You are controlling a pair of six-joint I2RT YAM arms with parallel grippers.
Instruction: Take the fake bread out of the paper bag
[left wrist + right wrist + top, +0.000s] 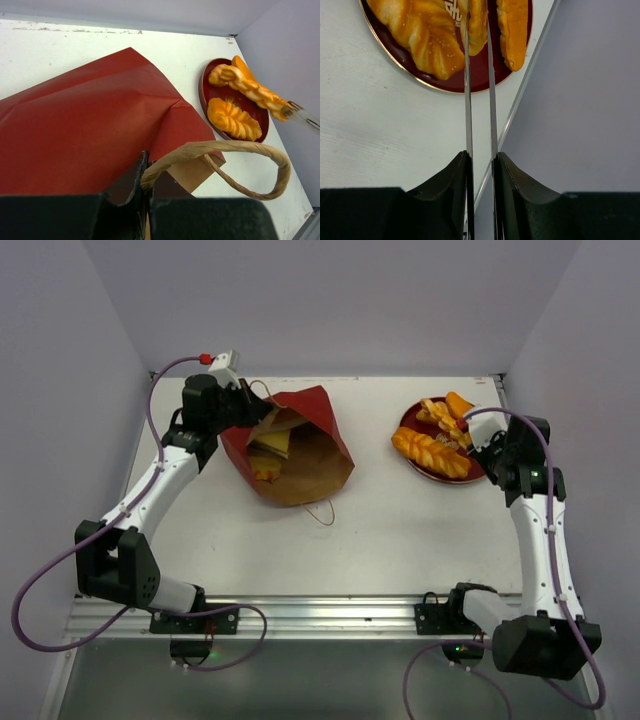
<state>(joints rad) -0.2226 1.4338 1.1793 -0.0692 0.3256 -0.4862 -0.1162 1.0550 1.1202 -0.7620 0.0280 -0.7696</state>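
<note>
Left gripper [146, 167] pinches the paper bag [90, 130]'s handle [225, 147]; right gripper [292, 111] clamps a braided loaf [245, 85] at the desk's far-right corner

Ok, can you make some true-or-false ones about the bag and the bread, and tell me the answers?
1. The paper bag is blue. False: it is red.
2. Some fake bread lies inside the bag. True.
3. The plate is bare. False: pastries lie on it.
4. The left jaws are shut on the bag's handle. True.
5. The right jaws hang over the bag. False: they are over the plate, pinching a loaf.
</note>
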